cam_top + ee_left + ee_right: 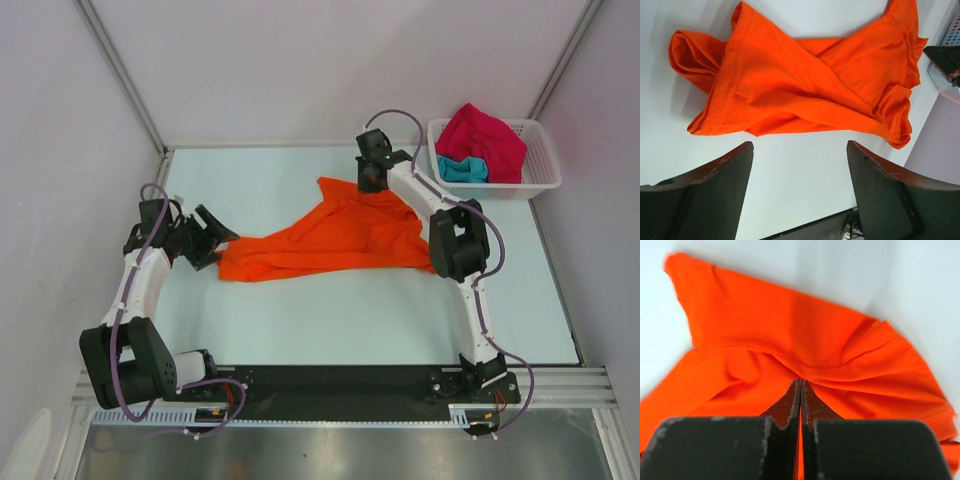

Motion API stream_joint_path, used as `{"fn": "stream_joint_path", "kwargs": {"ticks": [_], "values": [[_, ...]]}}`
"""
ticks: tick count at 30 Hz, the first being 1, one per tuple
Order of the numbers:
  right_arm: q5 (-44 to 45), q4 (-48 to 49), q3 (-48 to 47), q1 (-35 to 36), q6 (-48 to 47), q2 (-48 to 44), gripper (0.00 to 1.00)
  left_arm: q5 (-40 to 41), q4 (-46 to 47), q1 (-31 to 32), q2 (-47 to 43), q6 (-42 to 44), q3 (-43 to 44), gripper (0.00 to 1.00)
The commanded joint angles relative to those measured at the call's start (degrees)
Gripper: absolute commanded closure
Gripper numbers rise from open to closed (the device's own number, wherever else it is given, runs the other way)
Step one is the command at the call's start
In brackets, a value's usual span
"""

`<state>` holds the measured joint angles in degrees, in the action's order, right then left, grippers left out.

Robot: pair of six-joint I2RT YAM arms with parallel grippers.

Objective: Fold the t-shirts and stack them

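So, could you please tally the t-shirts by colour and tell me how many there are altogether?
orange t-shirt, on the table: 1
crimson-pink t-shirt, in the white basket: 1
teal t-shirt, in the same basket, mostly covered: 1
Total: 3

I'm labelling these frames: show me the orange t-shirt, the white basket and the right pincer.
orange t-shirt (330, 240), top view, middle of the crumpled cloth.
white basket (543, 165), top view, its right lattice wall.
right pincer (800, 385), right wrist view, shut fingertips pinching the cloth.
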<state>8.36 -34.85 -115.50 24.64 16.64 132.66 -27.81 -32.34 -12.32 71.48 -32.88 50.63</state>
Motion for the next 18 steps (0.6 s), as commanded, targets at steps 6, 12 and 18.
{"fn": "stream_joint_path", "kwargs": {"ticks": [6,12,18], "values": [[2.2,-11.02,-25.97,-2.67,-1.7,9.79,0.71,-1.63,1.49,-0.51,-1.08,2.38,-1.32,0.2],[-1.68,-8.92,-27.15,-5.39,-0.12,13.41,0.47,-0.75,1.14,-0.43,-1.61,2.39,-1.5,0.2],[-4.49,-8.3,-25.12,-6.36,0.58,14.82,0.46,-0.4,1.22,-0.43,-1.0,1.86,-0.71,0.2]]}}
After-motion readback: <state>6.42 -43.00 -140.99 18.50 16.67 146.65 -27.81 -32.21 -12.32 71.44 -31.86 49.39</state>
